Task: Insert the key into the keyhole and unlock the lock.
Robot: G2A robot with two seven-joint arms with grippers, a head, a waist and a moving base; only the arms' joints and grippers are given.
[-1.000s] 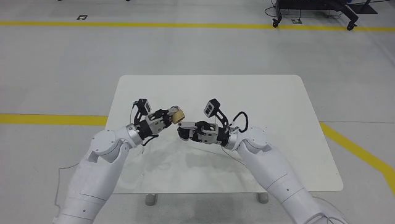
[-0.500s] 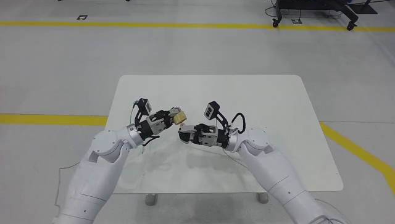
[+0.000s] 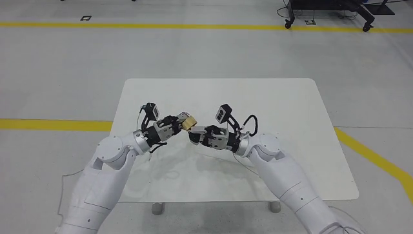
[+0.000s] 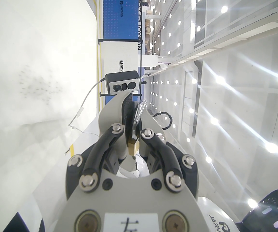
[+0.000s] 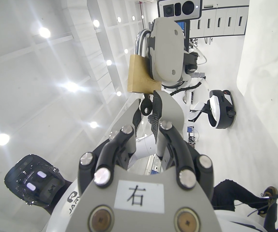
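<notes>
Left gripper (image 3: 177, 126): fingers clenched on the lock, held above the table's left half
Lock (image 5: 140, 73): brass padlock pinched across its body; shackle pointing away from the right gripper; keyhole end facing it
Key (image 5: 145, 106): dark head just beside the lock's keyhole end; blade touching that end; how deep it sat could not be told
Right gripper (image 3: 195, 134): fingers part open around the key's head, meeting the left gripper nose to nose over the table
Step, as judged: seating the key, the turn not yet made
Risk one: a blade tilted off the keyhole's line would jam or skid on the brass; pushing on could twist the lock in its pinch
Risk two: a turn begun before the key was fully home would bind; the small head could slip between the pads and drop
Surface: white table (image 3: 284, 105), rounded corners, matt
Room: grey floor crossed by yellow lines (image 3: 193, 26); dark wheeled rack (image 3: 329, 2) far back right; bright ceiling lamps overhead
</notes>
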